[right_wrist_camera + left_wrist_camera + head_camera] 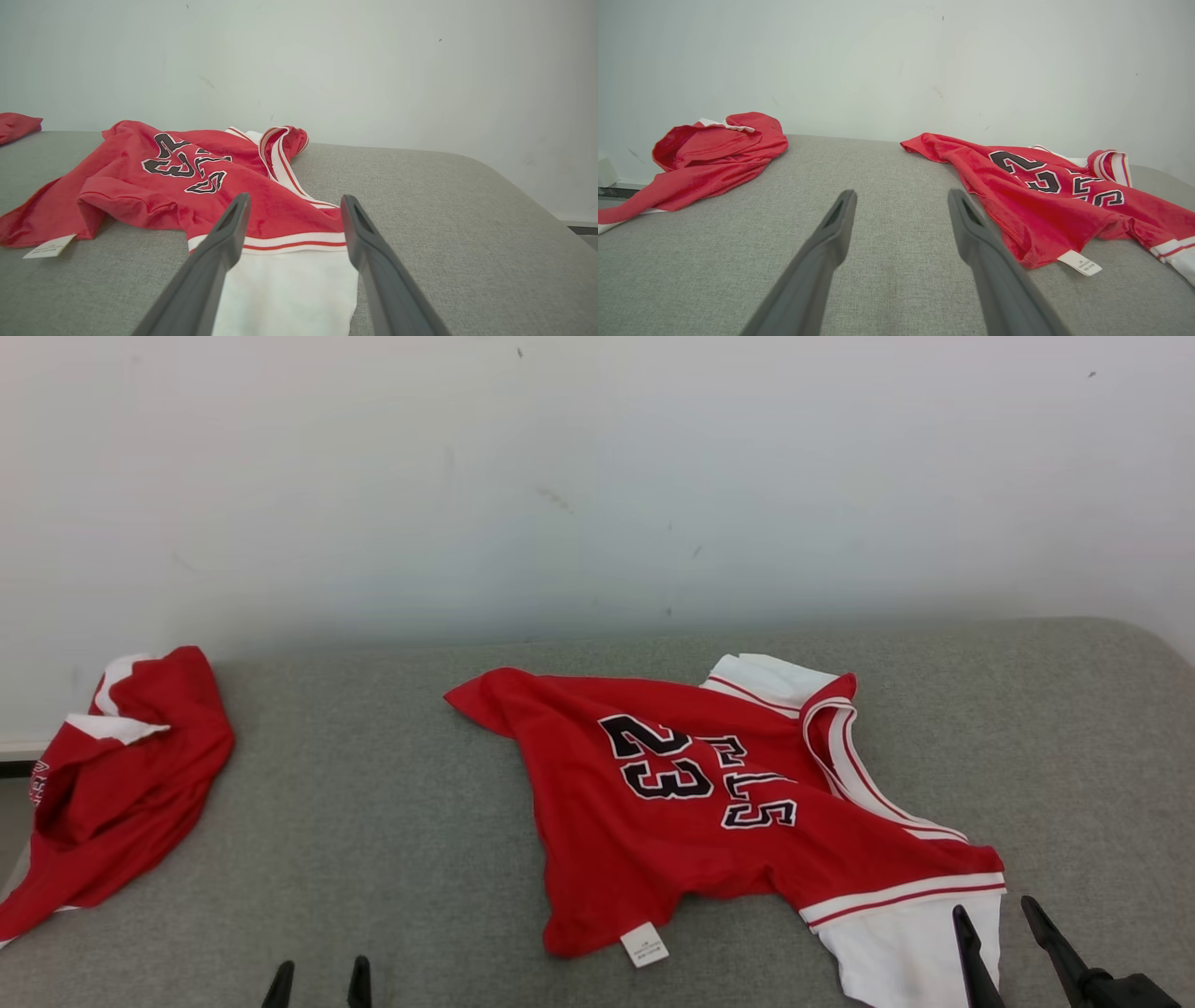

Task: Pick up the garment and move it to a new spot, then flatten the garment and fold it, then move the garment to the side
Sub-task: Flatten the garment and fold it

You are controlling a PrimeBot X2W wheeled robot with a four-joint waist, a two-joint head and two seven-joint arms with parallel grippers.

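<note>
Garment (709, 803) sprawls on the grey upholstery (373, 821), long axis far-left to near-right, white sleeve end under the right gripper (992, 907); that and the left gripper (322, 966) gape empty. White wall (597, 476) behind.

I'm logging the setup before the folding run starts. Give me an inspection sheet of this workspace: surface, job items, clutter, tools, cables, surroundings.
Surface: grey fabric pad, flat, carrying two garments.
Job's things: red jersey printed 23, rumpled and only partly spread, centre-right; white label showing at its near hem.
Clutter: second red garment, bunched at the pad's left edge, apart from the jersey.
Grippers: left tool open, over bare pad, holding nothing; right tool open, at the jersey's white near panel, holding nothing.
Cables: nothing seen.
Surroundings: pale wall with a few small marks, right behind the pad.
</note>
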